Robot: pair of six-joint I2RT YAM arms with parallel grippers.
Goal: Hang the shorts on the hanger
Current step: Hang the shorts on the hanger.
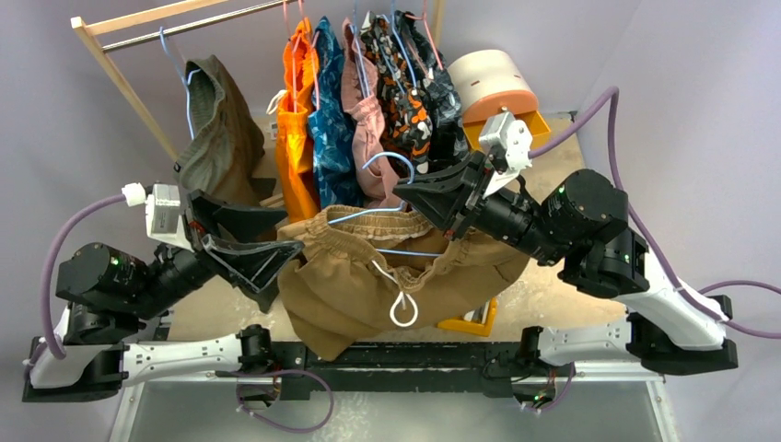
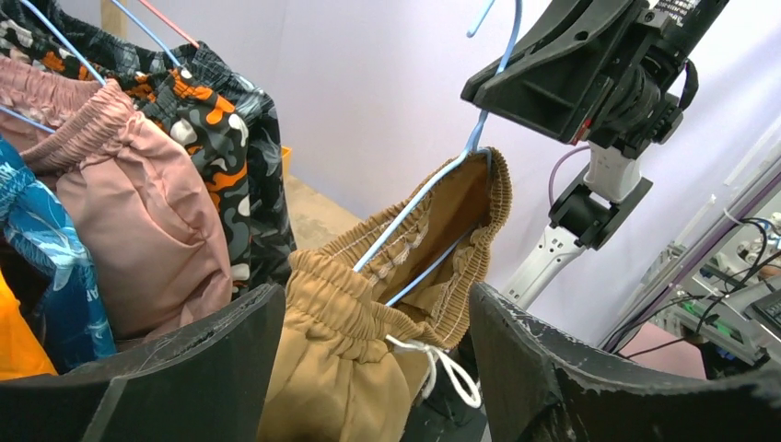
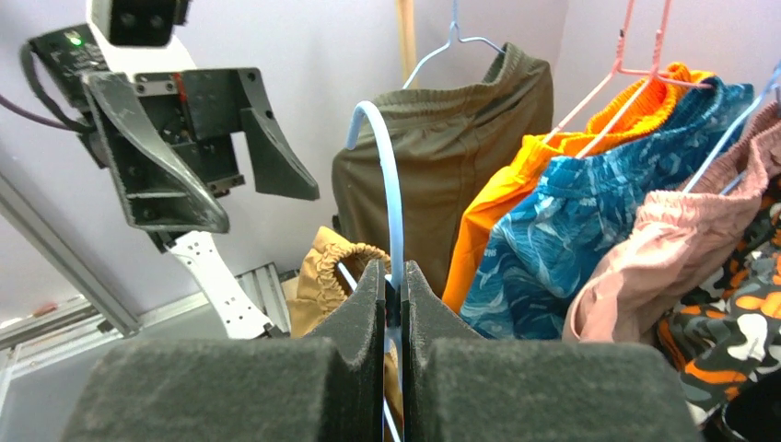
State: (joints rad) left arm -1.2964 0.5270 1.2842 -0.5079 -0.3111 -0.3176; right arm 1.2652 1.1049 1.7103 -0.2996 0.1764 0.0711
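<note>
The shorts (image 1: pixel 359 285) sit on the hanger (image 1: pixel 364 215), between the left gripper (image 1: pixel 293 230) and the right gripper (image 1: pixel 407 193). Other clothes (image 1: pixel 368 83) hang on a rail (image 1: pixel 212 18) behind

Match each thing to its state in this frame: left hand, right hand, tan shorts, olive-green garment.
Things:
1. left hand
2. right hand
3. tan shorts
4. olive-green garment

States:
A. hanging leftmost in the row of clothes
B. shut on the neck of the light-blue hanger
C. open, gripping nothing
D. waistband around the light-blue hanger's frame

Pairs: 1-C, 2-B, 3-D, 4-A
</note>
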